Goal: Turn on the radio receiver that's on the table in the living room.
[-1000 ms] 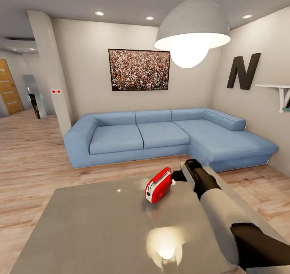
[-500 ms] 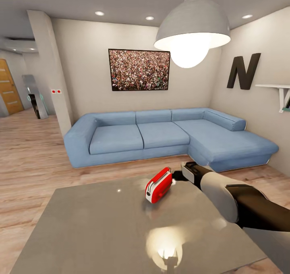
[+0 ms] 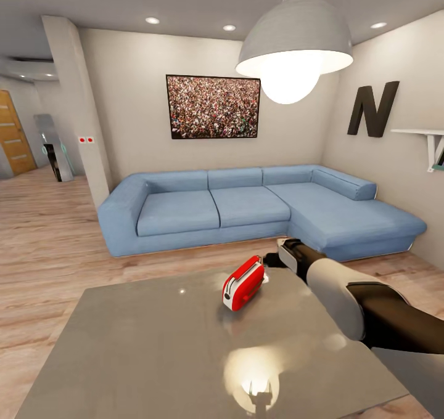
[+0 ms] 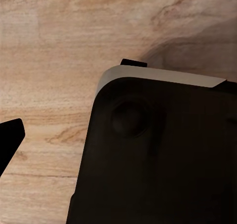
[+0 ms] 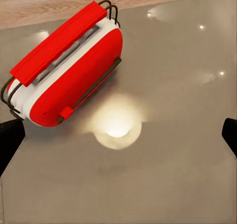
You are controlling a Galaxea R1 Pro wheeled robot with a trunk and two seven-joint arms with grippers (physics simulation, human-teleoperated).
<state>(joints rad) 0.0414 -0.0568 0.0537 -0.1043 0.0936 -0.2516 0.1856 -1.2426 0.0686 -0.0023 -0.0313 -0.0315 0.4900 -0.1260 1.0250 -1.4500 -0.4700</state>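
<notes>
I see the radio receiver [image 3: 243,283] standing on the glossy grey tabletop [image 3: 154,351] near its far edge, toward the far right corner, red handle up. My right claw [image 3: 269,261] hovers just beside it, over that far edge, fingers [image 5: 10,140] spread wide. Beyond sits the blue sofa [image 3: 246,212]. I cannot tell the left claw's state.

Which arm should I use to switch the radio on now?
Right. The right gripper is open beside the radio receiver on the table; the left wrist camera faces wood floor.
</notes>
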